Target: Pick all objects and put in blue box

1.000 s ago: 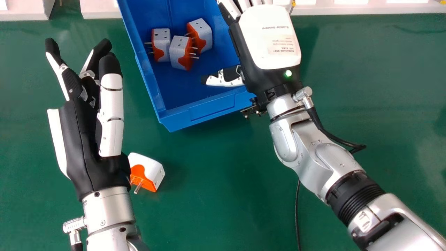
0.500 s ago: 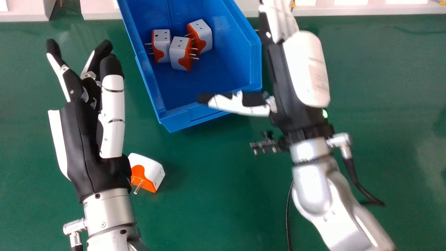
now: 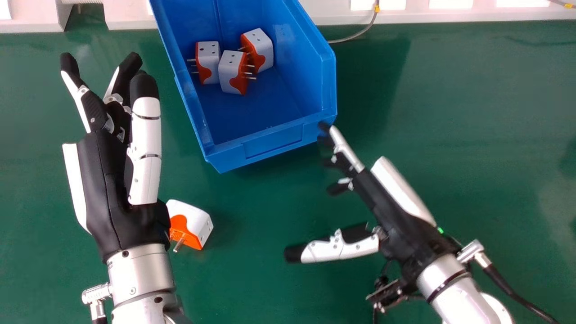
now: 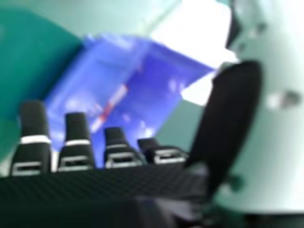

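In the head view my left hand (image 3: 112,193) is at the left above the table, fingers loosely extended, holding nothing. A white and orange plug adapter (image 3: 193,222) lies beside its wrist, partly covered by it. My right hand (image 3: 387,204) is open at the lower right of the blue box (image 3: 274,140), with its thumb pointing left over the table. Inside the box three similar adapters (image 3: 231,72) sit close together. In the right hand view my right hand (image 4: 118,183) shows straight fingers before the blue box (image 4: 156,80), with blurred red and white shapes in it.
The green table (image 3: 472,112) extends to the right of the box. A grey cable (image 3: 360,33) runs behind the box's right side, near a white frame (image 3: 441,13) along the back edge.
My right hand has moved out from over the box, down and to the right in the head view, and turned so its thumb points left. The left hand has stayed practically still.
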Robot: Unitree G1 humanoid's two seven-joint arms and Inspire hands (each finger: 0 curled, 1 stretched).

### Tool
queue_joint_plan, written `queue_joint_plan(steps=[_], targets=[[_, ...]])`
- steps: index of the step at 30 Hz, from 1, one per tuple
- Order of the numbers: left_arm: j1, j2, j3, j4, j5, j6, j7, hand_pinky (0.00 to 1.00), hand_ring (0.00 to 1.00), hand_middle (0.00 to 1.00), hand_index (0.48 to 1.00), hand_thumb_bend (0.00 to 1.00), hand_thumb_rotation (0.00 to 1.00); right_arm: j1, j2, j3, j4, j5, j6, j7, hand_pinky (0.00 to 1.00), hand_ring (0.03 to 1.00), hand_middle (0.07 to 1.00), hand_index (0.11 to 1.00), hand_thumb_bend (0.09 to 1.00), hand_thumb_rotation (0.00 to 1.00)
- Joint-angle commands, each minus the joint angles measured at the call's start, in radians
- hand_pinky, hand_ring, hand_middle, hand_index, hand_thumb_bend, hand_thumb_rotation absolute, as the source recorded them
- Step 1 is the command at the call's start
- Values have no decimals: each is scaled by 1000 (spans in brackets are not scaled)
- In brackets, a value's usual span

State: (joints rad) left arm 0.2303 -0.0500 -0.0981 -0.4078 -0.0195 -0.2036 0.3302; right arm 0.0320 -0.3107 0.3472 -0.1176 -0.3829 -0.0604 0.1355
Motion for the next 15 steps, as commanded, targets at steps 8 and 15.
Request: queue_joint_plan(steps=[8, 15], targets=[[7, -58, -14, -34, 9, -5, 4, 858, 882, 875, 846, 567, 695, -65, 14, 80, -26, -140, 23, 68, 672, 810, 898, 925, 811, 356], [11, -64, -16, -36, 11, -7, 12, 854, 880, 870, 846, 567, 685, -135, 49, 118, 149, -154, -173, -36, 710, 817, 888, 880, 846, 330]])
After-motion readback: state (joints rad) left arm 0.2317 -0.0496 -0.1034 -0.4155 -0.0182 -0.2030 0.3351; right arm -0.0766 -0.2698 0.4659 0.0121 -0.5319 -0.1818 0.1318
